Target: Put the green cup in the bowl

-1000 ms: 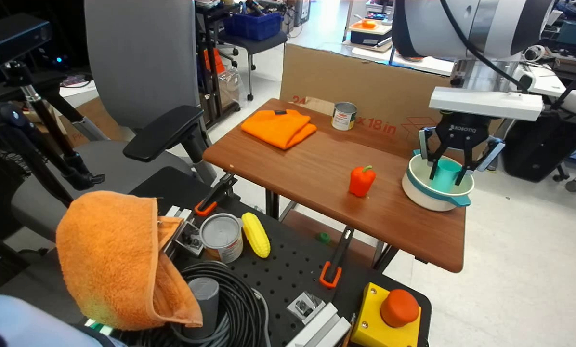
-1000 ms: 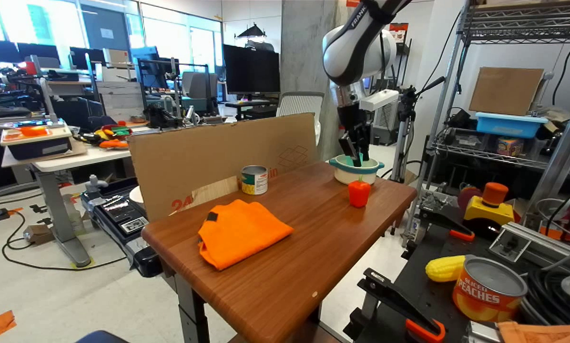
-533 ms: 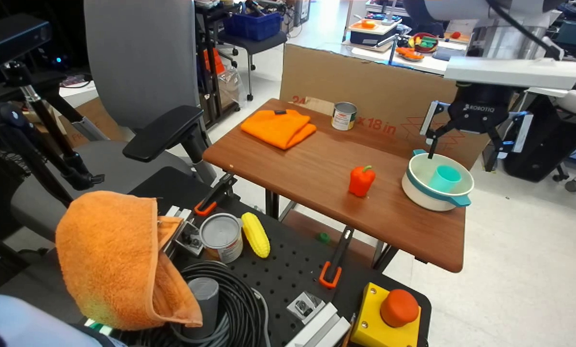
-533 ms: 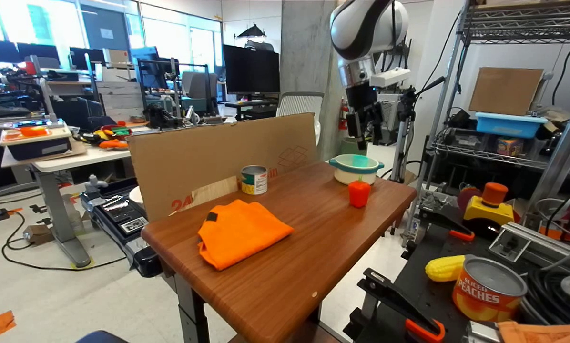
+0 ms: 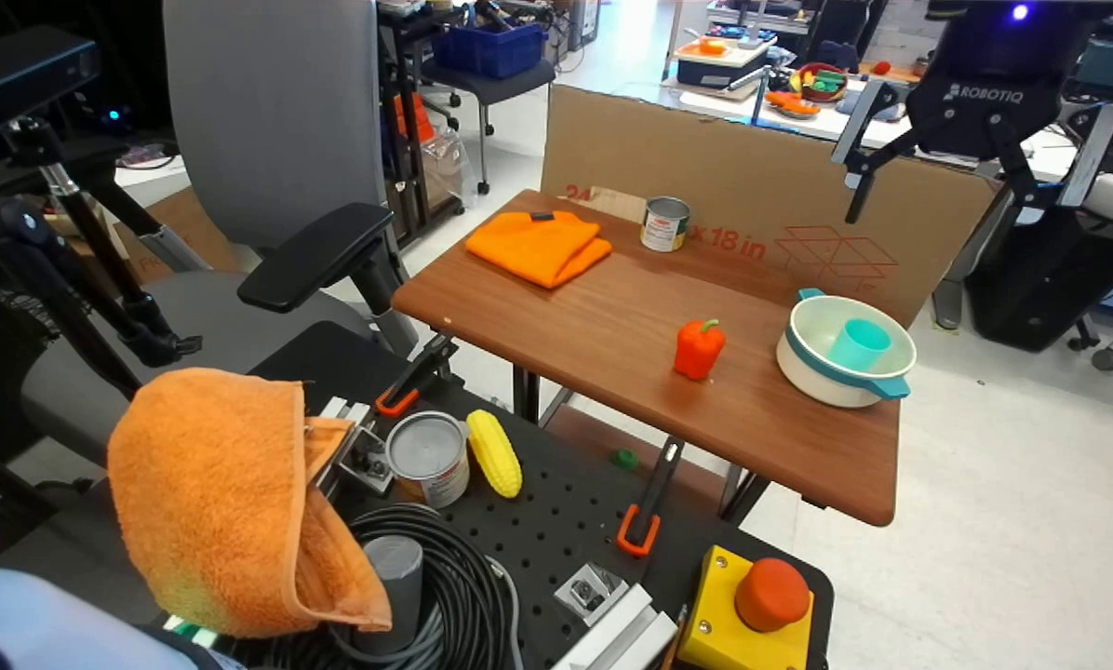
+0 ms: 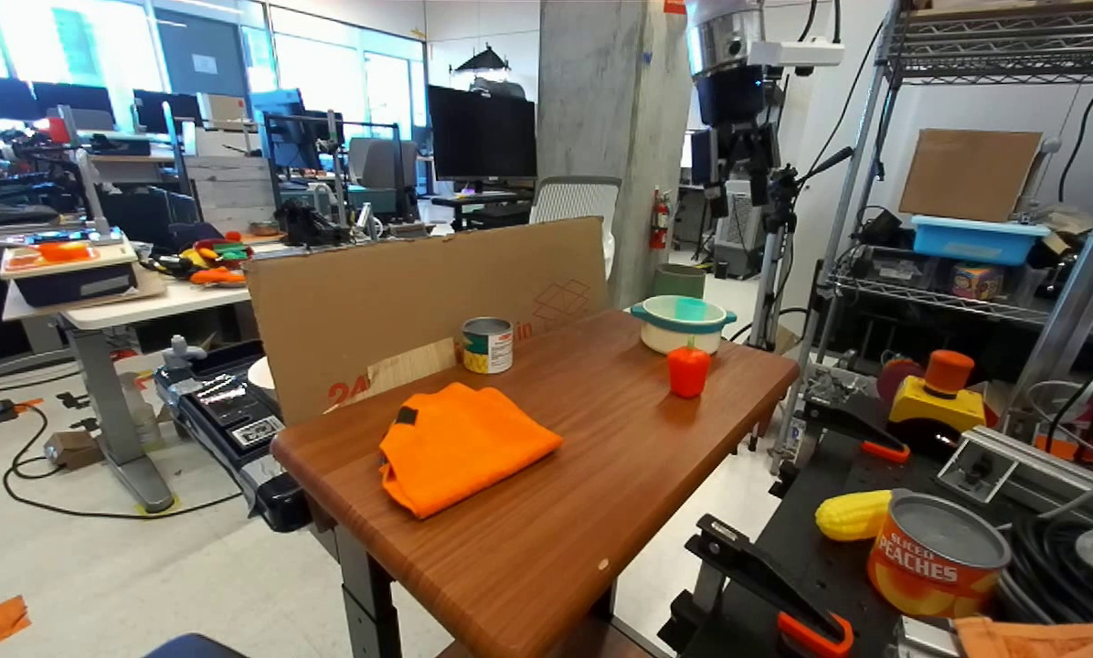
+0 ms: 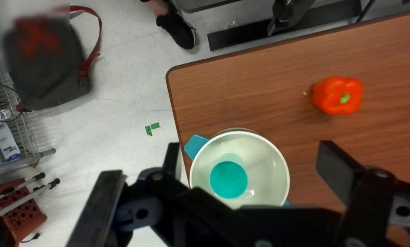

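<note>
The teal-green cup [image 5: 860, 346] rests inside the white bowl [image 5: 822, 383], whose band and handles are teal. Whether its mouth or its base faces up, I cannot tell. Seen from above in the wrist view, the green cup [image 7: 228, 180] lies off-centre within the bowl [image 7: 266, 171]. My gripper [image 5: 943, 214] hangs well above the bowl, jaws spread wide and nothing between them. The wrist view has the gripper [image 7: 249, 151] with one finger on either side of the bowl's outline, touching neither bowl nor cup. The near part of the bowl's rim is hidden by the gripper there.
An orange-red pepper [image 5: 699, 350] stands beside the bowl. Farther along the table are a folded orange cloth [image 5: 538, 249] and a can [image 5: 664, 224]. A cardboard sheet [image 5: 752, 172] rises behind the table. The bowl sits close to the table's end.
A second ago the fingers were down in the bowl around the cup. They have since spread apart and the gripper has risen away, while the cup stays in the bowl.
</note>
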`<move>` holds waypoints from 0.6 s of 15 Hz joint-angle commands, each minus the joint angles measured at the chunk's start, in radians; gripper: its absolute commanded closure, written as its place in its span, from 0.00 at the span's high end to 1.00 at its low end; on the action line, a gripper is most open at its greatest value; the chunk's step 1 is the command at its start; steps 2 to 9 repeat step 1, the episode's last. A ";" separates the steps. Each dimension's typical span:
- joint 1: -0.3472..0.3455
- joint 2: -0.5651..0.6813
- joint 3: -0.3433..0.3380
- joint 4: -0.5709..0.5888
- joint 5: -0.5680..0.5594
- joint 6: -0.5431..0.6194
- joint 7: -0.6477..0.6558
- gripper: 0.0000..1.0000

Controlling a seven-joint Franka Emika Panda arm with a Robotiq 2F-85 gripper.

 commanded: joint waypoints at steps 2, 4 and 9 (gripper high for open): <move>0.002 0.001 -0.002 -0.001 0.002 -0.003 0.000 1.00; 0.002 0.001 -0.002 -0.001 0.002 -0.003 0.000 1.00; 0.002 0.001 -0.002 -0.001 0.002 -0.003 0.000 1.00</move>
